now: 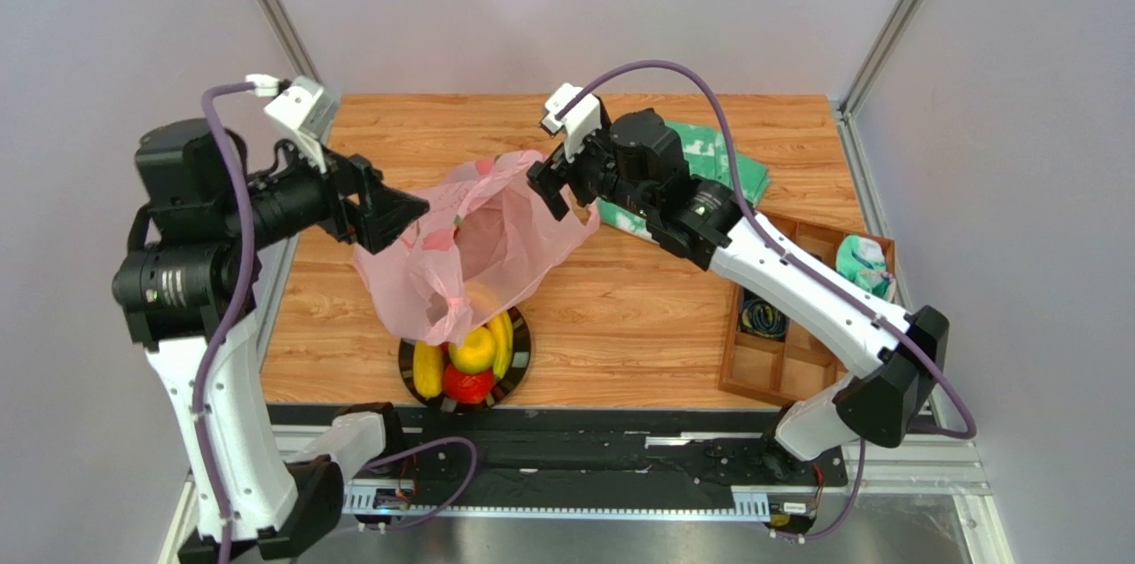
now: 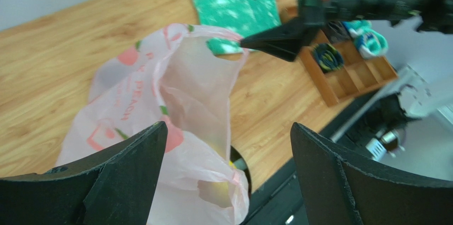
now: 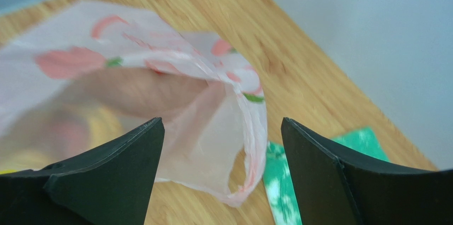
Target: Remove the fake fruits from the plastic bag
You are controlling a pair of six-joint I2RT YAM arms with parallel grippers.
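1. Fruits (image 1: pixel 466 362): yellow bananas, a round yellow piece and a red piece lie heaped on a black plate (image 1: pixel 405 358) at the near edge of the table. The lower end of the pink bag (image 1: pixel 446 258) drapes over the far side of the heap and covers part of it. Whether more fruit remains inside cannot be told, since the right wrist view shows only blurred yellow and red patches through the film.
2. Table (image 1: pixel 640 305): wood-grain top, enclosed by pale grey walls (image 1: pixel 573 5). A green-and-white cloth (image 1: pixel 730 168) lies at the far right, and a compartmented wooden tray (image 1: pixel 799 358) sits at the right edge.
3. Left gripper (image 2: pixel 227 129): jaws spread wide, holding nothing, poised above the bag's left side.
4. Right gripper (image 3: pixel 220 121): jaws equally wide and empty, over the bag's open mouth. Whether one finger touches the bag's rim cannot be told.
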